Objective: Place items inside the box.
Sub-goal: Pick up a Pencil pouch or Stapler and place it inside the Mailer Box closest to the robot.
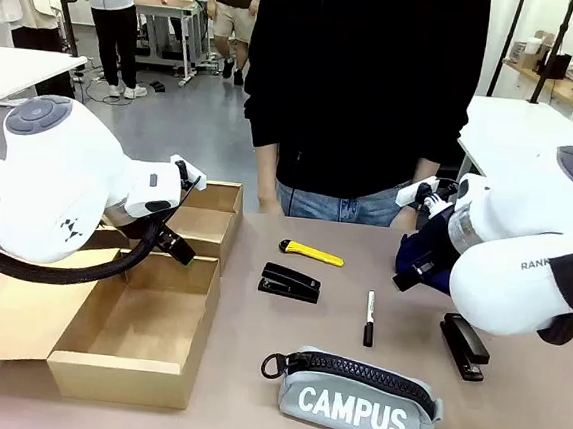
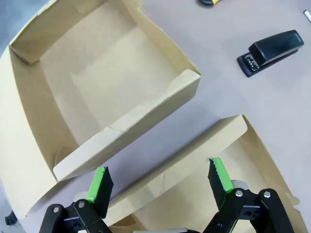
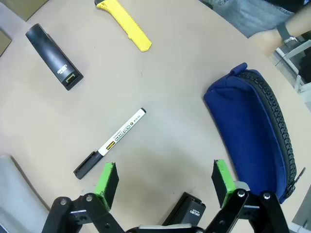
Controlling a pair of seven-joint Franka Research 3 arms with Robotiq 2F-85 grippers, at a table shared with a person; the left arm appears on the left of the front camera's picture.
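Note:
The box (image 1: 103,364), shallow tan cardboard with its flap lid folded out to the left, stands open at the near left. My left gripper (image 1: 175,245) (image 2: 160,182) hovers open over its far wall (image 2: 194,158), holding nothing. A black stapler (image 1: 290,282) (image 2: 270,46) (image 3: 53,56) lies mid-table. The navy-blue pouch (image 1: 431,255) (image 3: 248,126) lies at the right, partly hidden behind my right arm. My right gripper (image 1: 409,273) (image 3: 165,182) hangs open and holding nothing just left of the pouch, above bare table.
A similar-sized cardboard box (image 1: 206,218) (image 2: 97,73) sits behind the near one. A yellow utility knife (image 1: 311,252), a marker (image 1: 369,317) (image 3: 109,143), a grey CAMPUS pouch (image 1: 361,397) and a second black stapler (image 1: 464,345) lie around. A person (image 1: 363,81) stands at the far edge.

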